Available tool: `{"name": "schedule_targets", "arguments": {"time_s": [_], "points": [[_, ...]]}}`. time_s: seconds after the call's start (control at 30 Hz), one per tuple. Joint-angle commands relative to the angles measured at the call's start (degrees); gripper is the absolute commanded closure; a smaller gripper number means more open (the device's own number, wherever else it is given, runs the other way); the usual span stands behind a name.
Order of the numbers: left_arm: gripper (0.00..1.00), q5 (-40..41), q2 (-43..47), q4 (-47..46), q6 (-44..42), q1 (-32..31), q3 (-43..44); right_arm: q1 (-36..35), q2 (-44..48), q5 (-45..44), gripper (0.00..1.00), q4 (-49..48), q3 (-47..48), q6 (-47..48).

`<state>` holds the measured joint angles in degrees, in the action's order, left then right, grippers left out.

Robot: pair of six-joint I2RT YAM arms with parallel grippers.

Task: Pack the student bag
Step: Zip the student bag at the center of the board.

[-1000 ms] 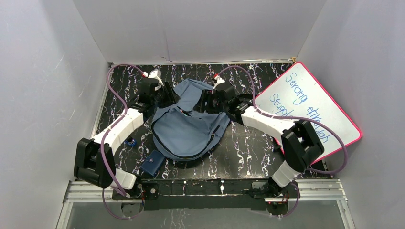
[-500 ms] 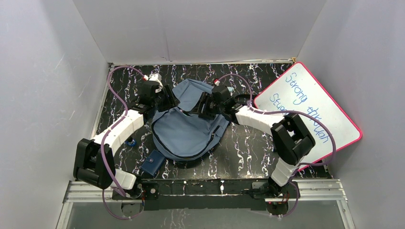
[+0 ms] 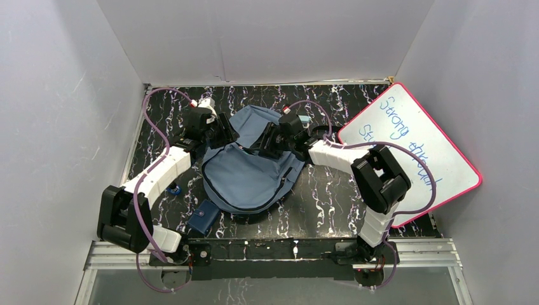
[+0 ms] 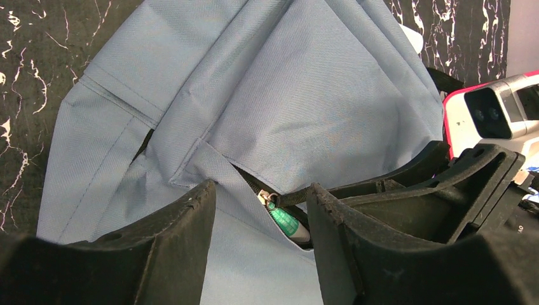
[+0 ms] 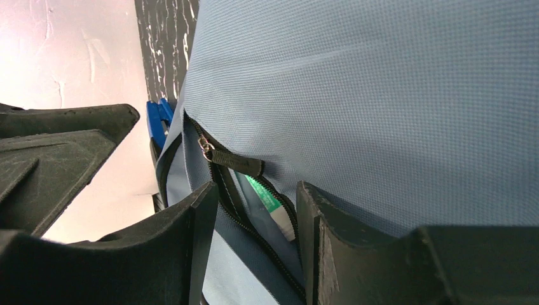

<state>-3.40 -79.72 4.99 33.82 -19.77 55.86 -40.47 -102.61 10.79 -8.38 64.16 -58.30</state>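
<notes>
The student bag (image 3: pixel 245 175) lies centred on the bench (image 3: pixel 330 203), a small pouch (image 3: pixel 203 218) just before its near-left corner, a whiteboard (image 3: pixel 413 136) to its right. A tube (image 4: pixel 287 223) sits in its open zip.

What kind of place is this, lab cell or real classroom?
Likely a lab test cell: plain white walls box in a black marbled table, two arms sit on a rail, and a whiteboard is propped alongside.

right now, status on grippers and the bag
Left gripper open, right gripper open, both over student bag. Bag on table, unzipped, green-white tube inside. Zipper pull between right jaws.
</notes>
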Motion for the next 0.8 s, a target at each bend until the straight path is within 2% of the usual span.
{"name": "schedule_targets", "arguments": {"time_s": [0.0, 0.53, 0.77], "points": [[0.47, 0.45, 2.55, 0.19, -0.60, 0.07, -0.21, 0.30, -1.22, 0.44, 0.45, -3.75, 2.81, -0.82], [0.47, 0.36, 2.09, 0.06, -0.69, 0.08, -0.46, 0.46, -5.71, -0.05, 0.54, -4.98, 6.18, -0.54], [0.47, 0.76, 2.78, 0.20, -0.54, 0.15, -1.20, 0.52, -6.82, 0.58, 0.71, -5.48, 6.68, -0.41]]}}
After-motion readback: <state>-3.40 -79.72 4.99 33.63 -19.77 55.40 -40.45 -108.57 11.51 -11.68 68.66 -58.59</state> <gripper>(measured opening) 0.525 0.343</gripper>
